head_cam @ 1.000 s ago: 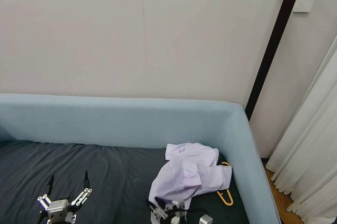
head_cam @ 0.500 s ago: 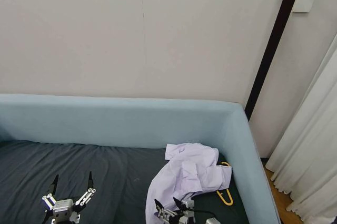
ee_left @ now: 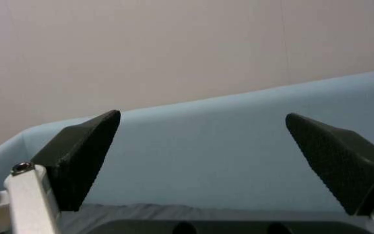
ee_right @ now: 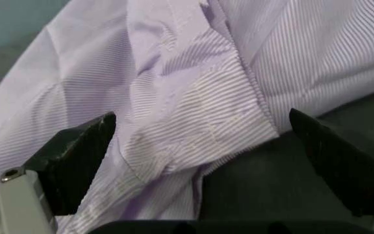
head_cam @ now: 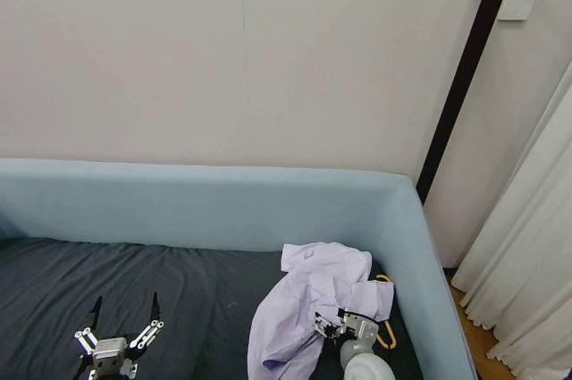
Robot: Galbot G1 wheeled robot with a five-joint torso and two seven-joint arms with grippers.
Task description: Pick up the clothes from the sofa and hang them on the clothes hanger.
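Note:
A crumpled lavender striped shirt (head_cam: 313, 291) lies on the dark seat at the right end of a light blue sofa (head_cam: 223, 206). An orange hanger (head_cam: 385, 333) lies on the seat, partly under the shirt's right side. My right gripper (head_cam: 332, 324) hovers at the shirt's lower right edge, open. In the right wrist view the shirt (ee_right: 194, 92) lies close before the spread fingers (ee_right: 76, 156), with a folded cuff between them. My left gripper (head_cam: 123, 319) stands open over the bare seat to the left, and in its wrist view (ee_left: 201, 117) it faces the sofa back.
The sofa's backrest and right armrest (head_cam: 407, 246) wall in the seat. A plain wall rises behind. A dark door frame (head_cam: 460, 76) and white curtains (head_cam: 527, 282) stand to the right of the sofa. Dark seat cushion (head_cam: 197, 295) stretches between the two grippers.
My right gripper moved right and forward to the shirt's lower right edge. The shirt's lower folds shifted a little. My left gripper sank slightly.

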